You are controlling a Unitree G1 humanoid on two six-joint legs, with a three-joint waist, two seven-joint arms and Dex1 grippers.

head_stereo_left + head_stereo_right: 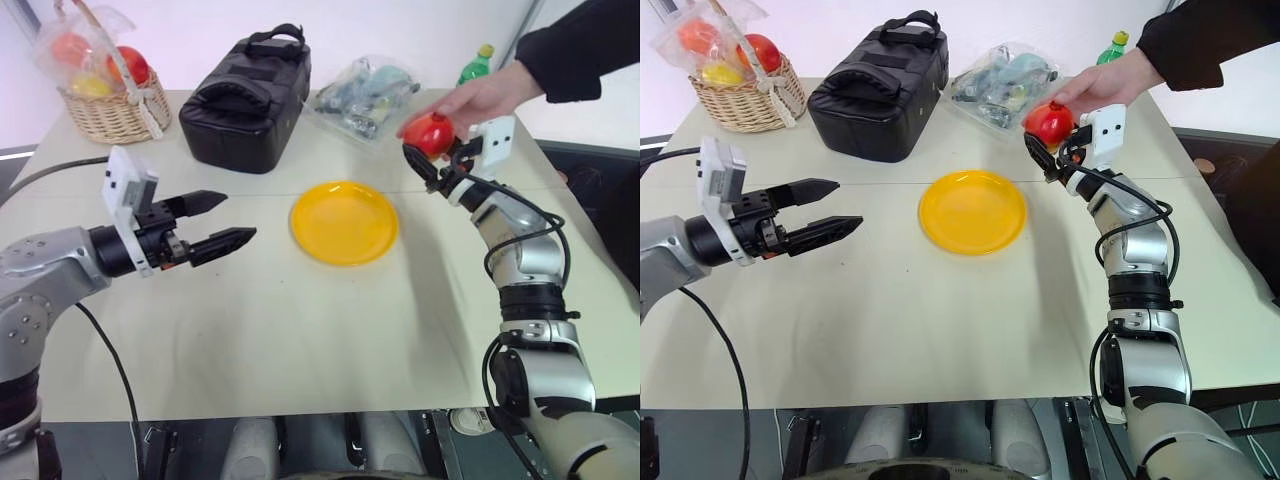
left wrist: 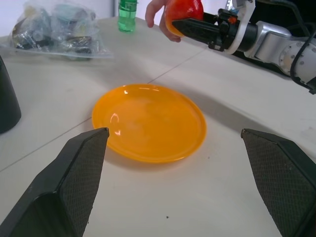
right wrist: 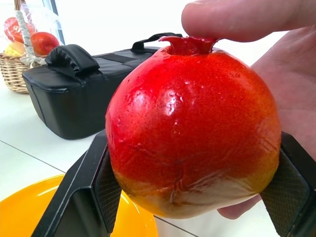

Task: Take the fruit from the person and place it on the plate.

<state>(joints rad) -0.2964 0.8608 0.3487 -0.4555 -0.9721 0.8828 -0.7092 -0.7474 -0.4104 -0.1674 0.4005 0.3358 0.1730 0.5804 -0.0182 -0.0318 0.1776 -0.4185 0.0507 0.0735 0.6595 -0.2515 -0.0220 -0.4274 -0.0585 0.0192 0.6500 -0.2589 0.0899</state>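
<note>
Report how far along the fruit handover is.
Done: the right gripper has shut on the fruit. In hand: the person's hand is on the fruit too, so it isn't released. Left: carry it to the plate, which has nothing on it. The left gripper hangs open.

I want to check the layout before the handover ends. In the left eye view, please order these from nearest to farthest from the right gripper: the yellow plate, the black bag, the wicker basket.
Measured from the right gripper, shut on the fruit:
1. The yellow plate, at the table's middle, toward the robot's left.
2. The black bag, farther left, toward the far edge.
3. The wicker basket, at the far left corner.
</note>
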